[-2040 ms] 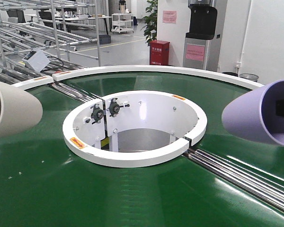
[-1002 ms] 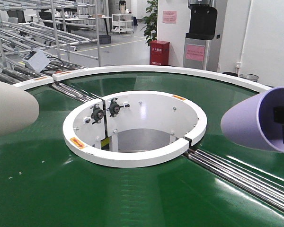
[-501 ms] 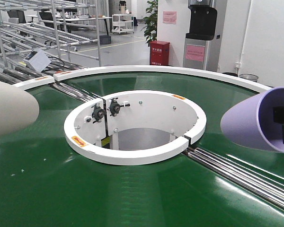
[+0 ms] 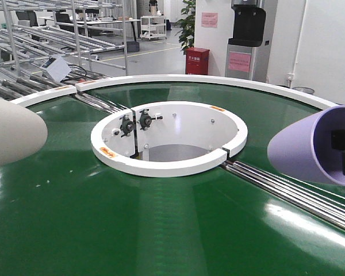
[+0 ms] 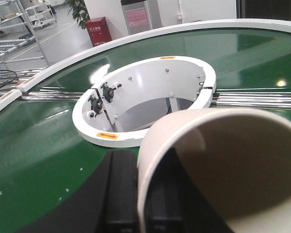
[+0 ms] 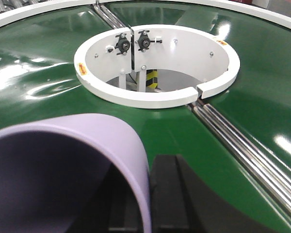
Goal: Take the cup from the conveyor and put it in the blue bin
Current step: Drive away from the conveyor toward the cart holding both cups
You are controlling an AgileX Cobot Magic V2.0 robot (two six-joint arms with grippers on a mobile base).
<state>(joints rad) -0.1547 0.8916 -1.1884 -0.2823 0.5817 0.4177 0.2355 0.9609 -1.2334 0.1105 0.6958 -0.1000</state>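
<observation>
I'm pinching the beige cup (image 4: 14, 135) at 9 o'clock with my left gripper (image 5: 140, 194), the purple cup (image 4: 299, 149) at 3 with my right gripper (image 6: 146, 194); one-wall grips risking slips.

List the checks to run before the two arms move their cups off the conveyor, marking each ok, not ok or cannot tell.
1. The left claw grips the beige cup by its wall: ok.
2. The right claw grips the purple cup by its wall: ok.
3. Both cups lifted off the conveyor: ok, they seem to hang above the belt.
4. Cups empty: ok, as far as the wrist views show.
5. Path to the blue bin: cannot tell, no view shows it.
</observation>
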